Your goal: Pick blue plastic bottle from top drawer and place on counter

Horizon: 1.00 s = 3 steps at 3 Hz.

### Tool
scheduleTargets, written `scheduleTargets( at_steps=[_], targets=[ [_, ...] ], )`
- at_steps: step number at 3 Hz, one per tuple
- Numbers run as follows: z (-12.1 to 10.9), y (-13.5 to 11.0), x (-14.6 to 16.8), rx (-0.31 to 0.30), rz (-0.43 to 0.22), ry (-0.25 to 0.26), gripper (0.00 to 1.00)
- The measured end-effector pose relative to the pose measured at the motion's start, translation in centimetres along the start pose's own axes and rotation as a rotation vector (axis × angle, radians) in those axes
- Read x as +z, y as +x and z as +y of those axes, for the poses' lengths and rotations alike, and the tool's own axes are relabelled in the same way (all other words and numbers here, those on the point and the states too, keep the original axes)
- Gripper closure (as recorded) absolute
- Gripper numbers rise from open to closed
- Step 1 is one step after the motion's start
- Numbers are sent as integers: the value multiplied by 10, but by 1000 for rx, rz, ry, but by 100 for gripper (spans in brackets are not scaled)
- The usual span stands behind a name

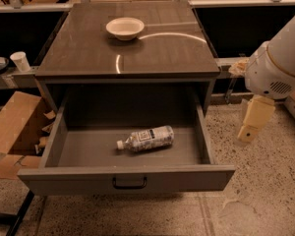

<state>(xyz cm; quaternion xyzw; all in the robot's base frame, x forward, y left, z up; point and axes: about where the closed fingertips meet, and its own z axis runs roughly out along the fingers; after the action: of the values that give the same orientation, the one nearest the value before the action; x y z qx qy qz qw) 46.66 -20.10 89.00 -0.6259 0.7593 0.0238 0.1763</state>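
Observation:
The blue plastic bottle (146,138) lies on its side in the middle of the open top drawer (128,180), white cap pointing left. The drawer is pulled fully out below the counter (88,53), its dark bar handle at the middle of the front panel. My gripper (249,128) hangs from the white rounded arm (278,63) at the right, outside the drawer and beyond its right wall, well apart from the bottle. It holds nothing that I can see.
A white bowl (125,28) sits at the back of the counter. Cardboard boxes (14,127) stand on the floor left of the drawer. A white cup (20,61) sits on a ledge at the left. Speckled floor lies to the right.

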Motion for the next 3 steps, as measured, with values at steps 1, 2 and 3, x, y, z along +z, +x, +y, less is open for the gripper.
scheduleTargets(
  at_steps=[1,2,3],
  targets=[
    [-1,-28,26,-69,-4,-67,0],
    [6,-60,59,-137,-19,-139,0],
    [15,-54,126,-199,0,-210,0]
  ],
)
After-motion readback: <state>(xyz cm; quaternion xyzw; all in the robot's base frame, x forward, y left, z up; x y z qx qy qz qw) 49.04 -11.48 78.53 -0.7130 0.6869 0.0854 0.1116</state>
